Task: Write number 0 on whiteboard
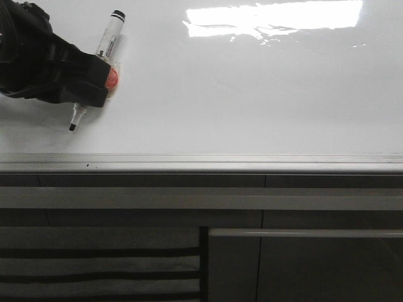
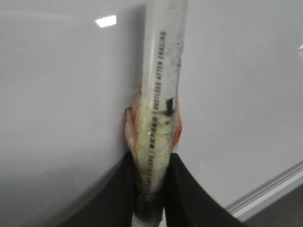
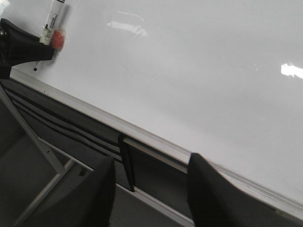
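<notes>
Left gripper (image 1: 104, 78) clamping marker (image 1: 108, 39), tip hovering just above frame (image 1: 201, 162); whiteboard (image 1: 252, 94) stretching blank beyond. Right gripper (image 3: 151, 189) gaping, holding nothing.

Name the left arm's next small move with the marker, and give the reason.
Probably press the marker tip onto the whiteboard and start the loop: the left gripper holds the marker, its tip pointing at the board's near-left part, and no ink shows yet.

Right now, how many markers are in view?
1. The marker is held in the left gripper over the whiteboard's left side, tip toward the frame. None elsewhere.
</notes>
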